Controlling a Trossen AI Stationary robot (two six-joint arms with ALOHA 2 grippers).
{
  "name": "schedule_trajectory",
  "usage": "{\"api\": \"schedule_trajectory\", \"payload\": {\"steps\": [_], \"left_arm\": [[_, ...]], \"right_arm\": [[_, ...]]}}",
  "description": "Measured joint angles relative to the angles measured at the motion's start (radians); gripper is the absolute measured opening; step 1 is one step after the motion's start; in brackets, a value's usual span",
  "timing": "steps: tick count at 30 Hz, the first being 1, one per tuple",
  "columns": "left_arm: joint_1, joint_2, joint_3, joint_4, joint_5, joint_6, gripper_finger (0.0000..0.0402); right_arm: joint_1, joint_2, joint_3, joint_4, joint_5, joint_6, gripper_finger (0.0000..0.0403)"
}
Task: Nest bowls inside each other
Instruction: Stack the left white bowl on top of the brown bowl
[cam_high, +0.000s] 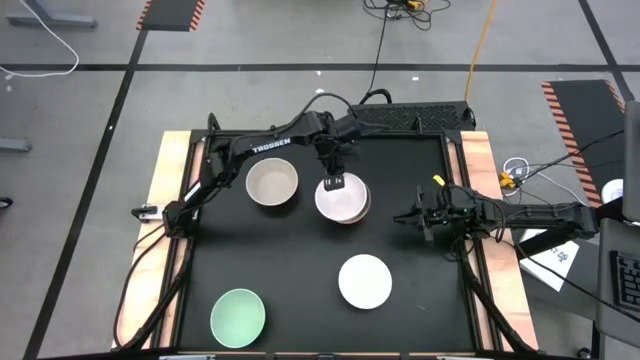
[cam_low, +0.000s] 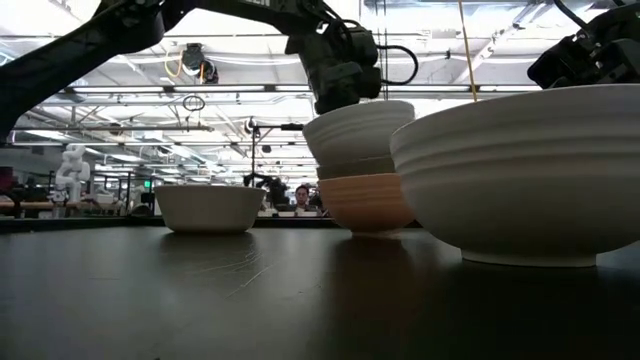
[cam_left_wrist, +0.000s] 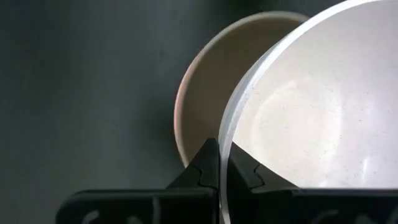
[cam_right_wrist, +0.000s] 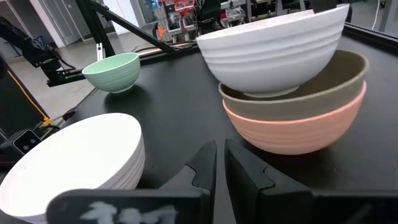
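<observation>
White and shiny, one white bowl (cam_high: 343, 197) hangs in our left gripper (cam_high: 335, 182), which pinches the bowl's rim tight between its two fingers. Right under this gripper sits a small stack: an olive-brown bowl (cam_right_wrist: 323, 84) nested inside a salmon-orange bowl (cam_right_wrist: 298, 130). The white bowl we hold is tilted and sits low over the olive-brown one, but we cannot tell if the two touch all the way round.

Just beside the left gripper, toward the left arm's own side of the black table (cam_high: 300, 270), a beige-grey bowl (cam_high: 272, 183) stands alone and upright. Near the front edge, well apart from the left gripper, sits a mint green bowl (cam_high: 238, 316).

Our right gripper (cam_high: 415, 217) waits off to the side of the stack, out toward the right edge of the table. Its fingers are pressed nearly together and hold nothing. A second white bowl (cam_high: 365, 281) stands near this gripper, toward the front of the table. It is not touching the stack.
</observation>
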Motion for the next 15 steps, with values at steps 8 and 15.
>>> {"api": "schedule_trajectory", "payload": {"steps": [8,15], "left_arm": [[0.001,0.007,0.0,-0.04,-0.057,-0.01,0.0002],[0.0,0.007,0.0,-0.109,-0.064,-0.006,0.0002]], "right_arm": [[0.0,0.0,0.0,0.002,0.0,0.003,0.0026],[0.0,0.0,0.0,0.002,0.0,0.003,0.0026]]}}
